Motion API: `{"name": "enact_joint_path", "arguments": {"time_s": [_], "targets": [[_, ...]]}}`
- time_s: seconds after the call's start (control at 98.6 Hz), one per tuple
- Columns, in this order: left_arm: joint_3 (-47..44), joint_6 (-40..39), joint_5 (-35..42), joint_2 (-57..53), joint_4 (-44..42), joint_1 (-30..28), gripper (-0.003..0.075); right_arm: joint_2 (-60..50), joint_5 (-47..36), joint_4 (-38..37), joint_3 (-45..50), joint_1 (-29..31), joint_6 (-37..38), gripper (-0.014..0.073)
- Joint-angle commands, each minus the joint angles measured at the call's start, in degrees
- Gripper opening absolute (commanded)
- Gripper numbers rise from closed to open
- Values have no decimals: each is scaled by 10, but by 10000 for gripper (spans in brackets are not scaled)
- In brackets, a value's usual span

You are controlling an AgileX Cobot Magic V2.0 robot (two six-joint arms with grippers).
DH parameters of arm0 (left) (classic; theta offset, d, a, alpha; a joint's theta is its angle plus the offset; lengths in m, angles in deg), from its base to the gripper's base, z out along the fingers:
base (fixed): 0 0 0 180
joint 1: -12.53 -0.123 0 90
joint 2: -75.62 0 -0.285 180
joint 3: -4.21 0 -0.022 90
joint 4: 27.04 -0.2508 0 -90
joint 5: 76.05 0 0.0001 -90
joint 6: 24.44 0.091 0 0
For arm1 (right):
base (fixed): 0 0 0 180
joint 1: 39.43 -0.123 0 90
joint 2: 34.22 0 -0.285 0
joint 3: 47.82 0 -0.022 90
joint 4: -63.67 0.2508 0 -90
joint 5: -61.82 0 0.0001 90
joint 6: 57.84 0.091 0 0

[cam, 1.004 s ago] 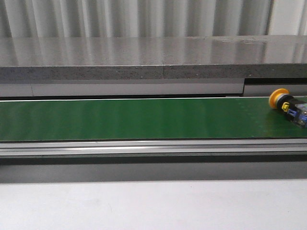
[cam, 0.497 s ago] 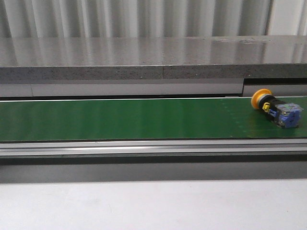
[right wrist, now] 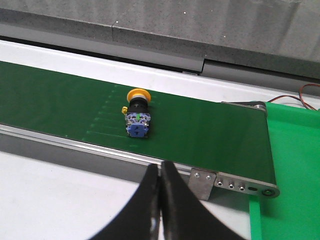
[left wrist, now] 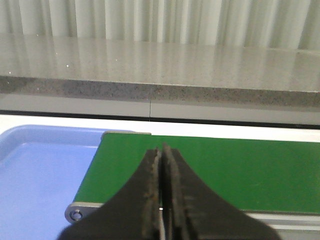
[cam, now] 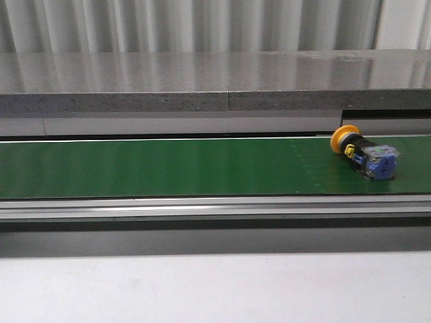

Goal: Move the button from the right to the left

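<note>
The button point(cam: 362, 155) lies on its side on the green conveyor belt point(cam: 168, 168), close to the belt's right end and nearer its far edge than its near one; the yellow-orange cap faces the far left and the blue and clear-grey contact block points toward the near right. In the right wrist view the button point(right wrist: 137, 113) shows the same way, cap toward the far edge of the belt point(right wrist: 60, 102), blue block toward the near metal rail point(right wrist: 75, 145), and it touches nothing but the belt. The right gripper point(right wrist: 160, 200) hangs over the pale counter point(right wrist: 60, 200) on the near side of the rail, well apart from the button, its two dark fingers pressed together and holding nothing. Past the belt's right end sits a bright green tray point(right wrist: 292, 165). The left gripper point(left wrist: 161, 200) hangs above the belt's left end point(left wrist: 225, 170), its fingers likewise closed against each other and empty, with a light blue tray point(left wrist: 35, 175) just beside that end of the belt. Behind the belt, along the far edge, runs a grey speckled stone ledge point(cam: 202, 84) with a ribbed wall point(cam: 202, 23) above it
</note>
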Motion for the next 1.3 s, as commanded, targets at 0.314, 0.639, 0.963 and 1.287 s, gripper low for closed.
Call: {"name": "enact_joint_path", "arguments": {"time_s": [0.314,0.639,0.963,1.287], "targets": [[105,-6,6,11,-9,0,-20,6,-37,7,-9,-1,-6,-66],[220,-5,-97,119,-13,2,8,6,-38,8,-9,-1,-6,-66],[367,34,-191,333,-2,2,586,6,-38,8,-9,-1,-6,-66],[494,82,-304,466,89,47,586,6,-38,8,-9,-1,-6,-66]]}}
